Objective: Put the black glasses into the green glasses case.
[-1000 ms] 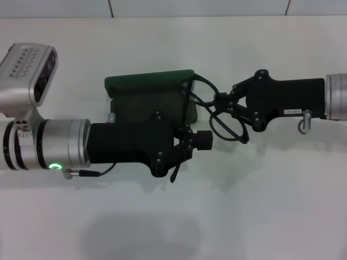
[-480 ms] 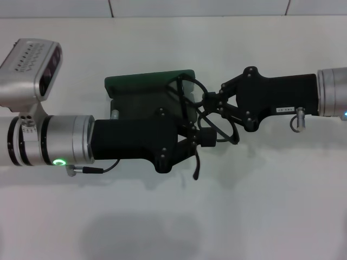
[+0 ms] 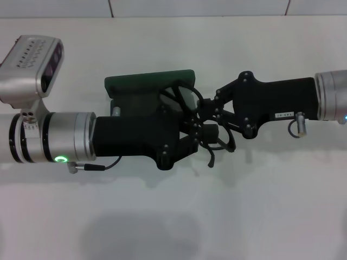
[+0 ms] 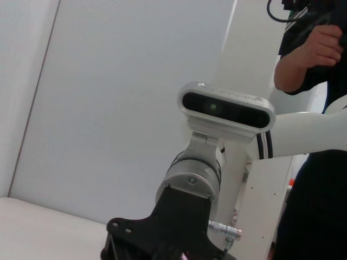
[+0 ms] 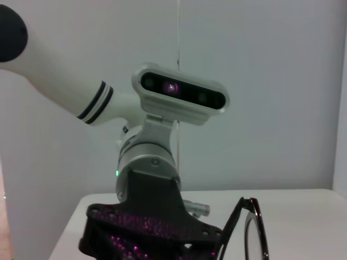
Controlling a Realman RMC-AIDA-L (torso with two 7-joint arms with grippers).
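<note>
Even, bright overhead light floods the white surface [image 3: 271, 216]; soft grey shadows pool beneath both arms and nearer the robot. Dark parts merge into one black mass. Wrist views look soft, purple glints on black metal

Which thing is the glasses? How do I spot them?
Find the white table, then where the two black grippers meet in the middle. The glasses hang there over the green case. They are the only thin wire loops with round lenses; everything nearby is chunky.
</note>
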